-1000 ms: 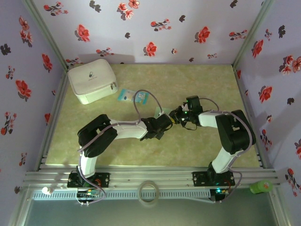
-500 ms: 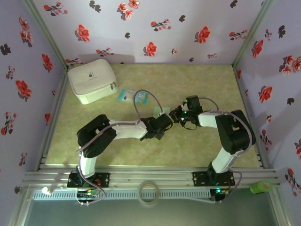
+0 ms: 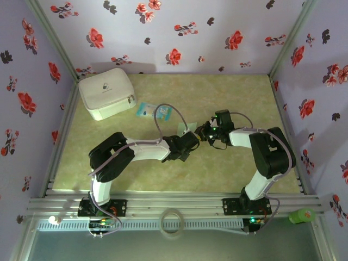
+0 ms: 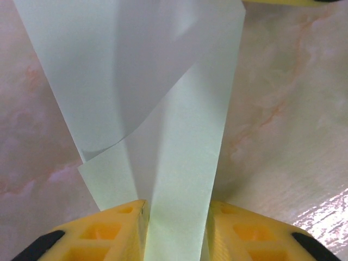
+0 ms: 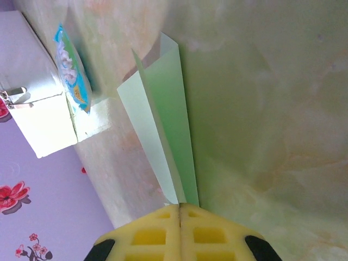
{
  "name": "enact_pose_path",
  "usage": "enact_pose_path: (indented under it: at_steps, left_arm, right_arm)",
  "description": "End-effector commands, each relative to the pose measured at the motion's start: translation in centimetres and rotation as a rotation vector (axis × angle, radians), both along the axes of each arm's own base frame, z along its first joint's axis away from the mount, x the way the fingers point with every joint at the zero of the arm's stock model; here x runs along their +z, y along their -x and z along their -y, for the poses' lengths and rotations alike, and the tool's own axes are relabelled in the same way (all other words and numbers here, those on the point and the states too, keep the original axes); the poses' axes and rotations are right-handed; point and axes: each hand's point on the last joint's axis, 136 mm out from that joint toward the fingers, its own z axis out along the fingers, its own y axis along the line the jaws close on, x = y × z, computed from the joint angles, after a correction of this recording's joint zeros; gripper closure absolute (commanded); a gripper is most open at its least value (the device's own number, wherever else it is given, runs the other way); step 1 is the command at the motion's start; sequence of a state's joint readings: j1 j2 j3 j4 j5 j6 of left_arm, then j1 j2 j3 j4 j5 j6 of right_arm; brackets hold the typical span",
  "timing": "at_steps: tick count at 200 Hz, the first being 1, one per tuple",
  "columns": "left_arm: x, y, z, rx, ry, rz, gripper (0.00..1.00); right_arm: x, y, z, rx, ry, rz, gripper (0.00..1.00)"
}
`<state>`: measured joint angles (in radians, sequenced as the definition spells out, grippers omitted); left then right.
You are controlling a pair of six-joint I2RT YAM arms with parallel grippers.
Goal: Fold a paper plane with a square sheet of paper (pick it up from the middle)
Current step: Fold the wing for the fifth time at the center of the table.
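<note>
The paper plane [image 3: 187, 129] is a slim pale green dart with a centre crease, lying between both grippers at mid-table. My right gripper [image 3: 203, 133] is shut on its narrow end. In the right wrist view the plane [image 5: 166, 125] fans out from the closed yellow fingers [image 5: 180, 209] toward the pouch. My left gripper [image 3: 193, 139] meets it from the left. In the left wrist view its yellow fingers [image 4: 176, 217] stand partly apart with a band of the paper [image 4: 179, 174] filling the gap between them, and a loose flap curls above.
A white zipped pouch [image 3: 106, 92] stands at the back left, with a small blue-and-white packet [image 3: 154, 111] beside it. Flowered walls close in three sides. A tape ring [image 3: 172, 222] and a green object [image 3: 302, 216] lie on the front rail.
Almost nothing has moved. The right gripper's fingers have closed the last bit onto the paper, and both arms stay together at the middle.
</note>
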<state>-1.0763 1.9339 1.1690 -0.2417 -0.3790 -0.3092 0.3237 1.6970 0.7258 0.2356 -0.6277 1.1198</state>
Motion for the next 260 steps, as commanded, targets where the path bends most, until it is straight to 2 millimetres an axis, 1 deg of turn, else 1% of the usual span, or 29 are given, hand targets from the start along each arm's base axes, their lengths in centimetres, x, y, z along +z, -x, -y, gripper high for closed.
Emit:
enact_pose_path:
  at_steps: [1, 38, 55, 77, 112, 156, 175, 182, 199, 214, 222, 242, 260]
  left_arm:
    - [0.1, 0.1, -0.6, 0.002, -0.036, 0.019, 0.69]
    - [0.0, -0.1, -0.6, -0.003, -0.044, 0.026, 0.75]
    - [0.1, -0.1, -0.7, -0.001, -0.047, 0.032, 0.79]
    - [0.3, -0.2, -0.8, 0.002, -0.045, 0.040, 0.82]
    - [0.6, -0.3, -0.9, -0.006, -0.045, 0.054, 0.83]
    - [0.6, -0.4, -1.0, -0.013, -0.060, 0.062, 0.91]
    - [0.6, -0.4, -1.0, -0.007, -0.056, 0.061, 0.93]
    - [0.7, -0.4, -1.0, -0.004, -0.052, 0.061, 0.95]
    - [0.7, -0.3, -0.9, 0.001, -0.044, 0.056, 0.97]
    - [0.8, -0.3, -0.8, 0.009, -0.031, 0.050, 0.99]
    - [0.8, -0.3, -0.8, 0.019, -0.020, 0.042, 1.00]
    - [0.8, -0.2, -0.8, 0.042, 0.040, -0.003, 1.00]
    - [1.1, 0.1, -0.4, 0.046, 0.133, -0.055, 1.00]
  right_arm:
    - [1.1, -0.3, -0.4, -0.007, -0.016, 0.032, 1.00]
    - [1.0, -0.2, -0.4, -0.010, -0.018, 0.028, 1.00]
    - [1.0, -0.2, -0.3, -0.011, -0.017, 0.026, 1.00]
    - [0.9, -0.2, -0.2, -0.012, -0.010, 0.026, 1.00]
    - [0.9, -0.2, -0.1, -0.011, 0.001, 0.030, 1.00]
    - [1.0, -0.1, -0.1, -0.006, 0.001, 0.032, 1.00]
    - [1.1, -0.1, 0.0, -0.004, 0.013, 0.036, 0.95]
    - [1.1, 0.0, 0.2, -0.003, 0.025, 0.036, 0.93]
    - [0.9, 0.4, 0.8, 0.004, 0.081, 0.036, 0.83]
    - [0.7, 0.8, 2.0, -0.003, 0.154, 0.035, 0.71]
    - [0.8, 1.1, 2.7, -0.010, 0.189, 0.038, 0.67]
    - [1.0, 1.8, 4.8, -0.045, 0.275, 0.047, 0.61]
    - [1.3, 2.6, 6.4, -0.077, 0.326, 0.054, 0.58]
